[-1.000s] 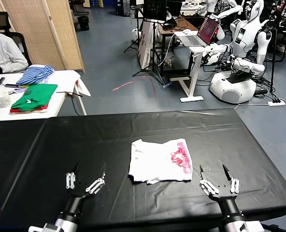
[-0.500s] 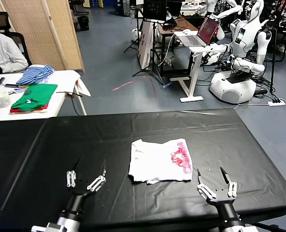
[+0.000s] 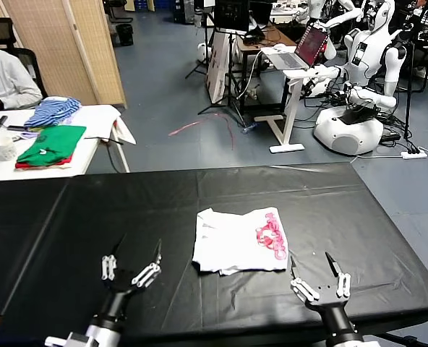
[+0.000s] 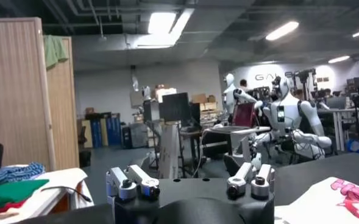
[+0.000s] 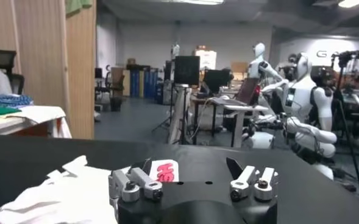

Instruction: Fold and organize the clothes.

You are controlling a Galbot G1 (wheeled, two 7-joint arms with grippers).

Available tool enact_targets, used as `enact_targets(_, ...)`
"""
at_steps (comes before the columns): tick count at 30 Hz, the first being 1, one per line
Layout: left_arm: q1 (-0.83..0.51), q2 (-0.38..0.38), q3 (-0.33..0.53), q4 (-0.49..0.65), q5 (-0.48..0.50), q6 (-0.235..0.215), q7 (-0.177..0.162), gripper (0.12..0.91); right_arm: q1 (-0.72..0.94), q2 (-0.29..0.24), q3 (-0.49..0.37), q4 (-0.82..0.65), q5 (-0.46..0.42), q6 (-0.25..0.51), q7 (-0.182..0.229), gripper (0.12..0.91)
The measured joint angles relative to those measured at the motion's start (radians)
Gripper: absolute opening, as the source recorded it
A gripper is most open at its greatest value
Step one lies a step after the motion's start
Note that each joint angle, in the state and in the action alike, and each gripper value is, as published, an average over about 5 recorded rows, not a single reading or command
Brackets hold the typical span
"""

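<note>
The whole layout is being shown only in the head view: the white T-shirt is lying folded on the black table, with its long axis running across the table and its pink-red print at the right end. In the right wrist view, only a rumpled white edge and a bit of print are being seen past the fingers; in the left wrist view, just a corner of the shirt is being caught. The left gripper is being held spread open and empty, well left of the T-shirt. The right gripper is likewise being held wide open and empty, near the T-shirt's right front corner, not touching it.
</note>
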Motion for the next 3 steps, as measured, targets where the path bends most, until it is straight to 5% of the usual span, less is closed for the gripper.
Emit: enact_targets(3,-0.001,-0.005,0.004,0.000,0.008,-0.002,0.001,0.907,-0.001,0.000,0.002,0.000,0.000,0.000,0.001,0.907)
